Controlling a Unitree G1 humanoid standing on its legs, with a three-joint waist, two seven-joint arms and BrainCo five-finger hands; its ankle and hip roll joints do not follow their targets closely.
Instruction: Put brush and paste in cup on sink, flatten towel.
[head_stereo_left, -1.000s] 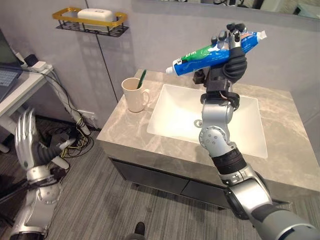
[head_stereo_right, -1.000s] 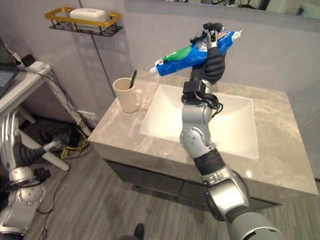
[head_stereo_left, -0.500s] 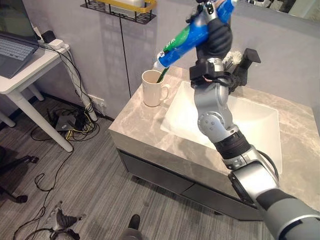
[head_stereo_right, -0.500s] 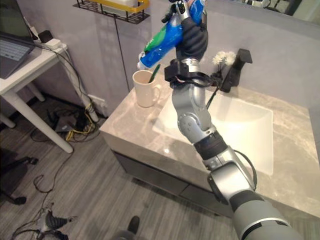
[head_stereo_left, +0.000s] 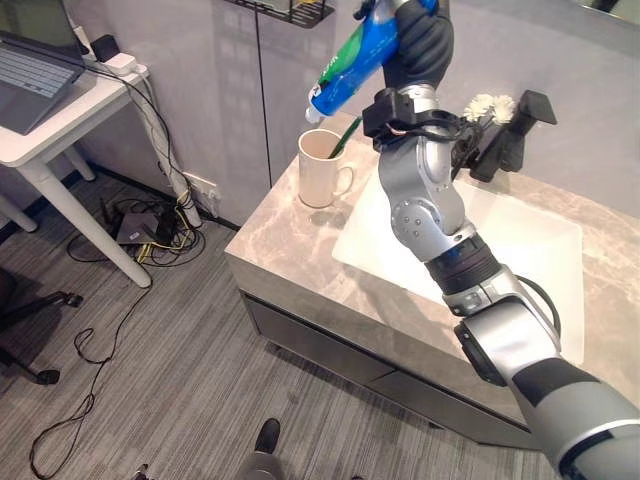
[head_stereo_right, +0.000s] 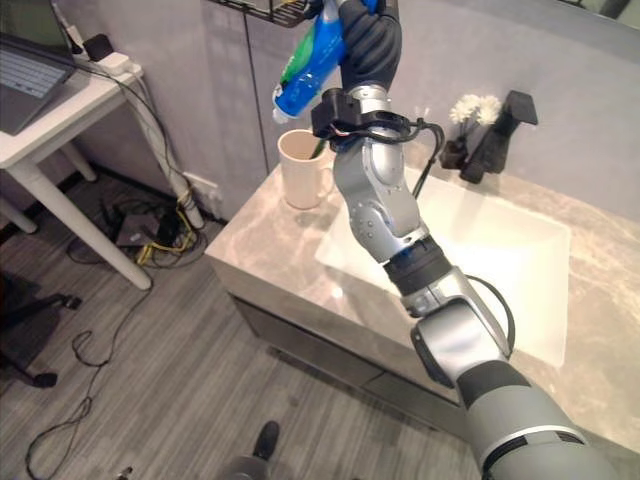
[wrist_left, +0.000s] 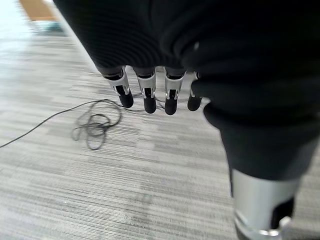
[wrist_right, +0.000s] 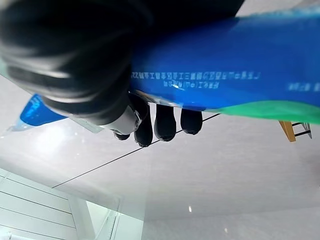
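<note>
Left eye view centres on the marble counter (head_stereo_left: 290, 255) with its white sink basin (head_stereo_left: 520, 250), running from the middle of the frame to the right edge, above grey plank floor (head_stereo_left: 150, 380) in the lower left. A white desk (head_stereo_left: 60, 110) stands in the upper left, a black faucet (head_stereo_left: 515, 135) with pale flowers (head_stereo_left: 485, 103) at upper right. The right hand (head_stereo_left: 415, 40), top centre, has its fingers curled tight round the blue-green toothpaste tube (head_stereo_left: 350, 65), which slants down with its cap end just above the cream cup (head_stereo_left: 322, 168). A green toothbrush (head_stereo_left: 345, 135) already leans inside the cup. No towel is in sight.

To finish this step well, I judge the tube should tip closer to upright and its cap sink inside the rim, beside the brush, before the fingers loosen; released at this slant it could catch the rim or tip the cup.

The left hand (wrist_left: 150, 95) hangs over the floor, fingers straight and empty.
</note>
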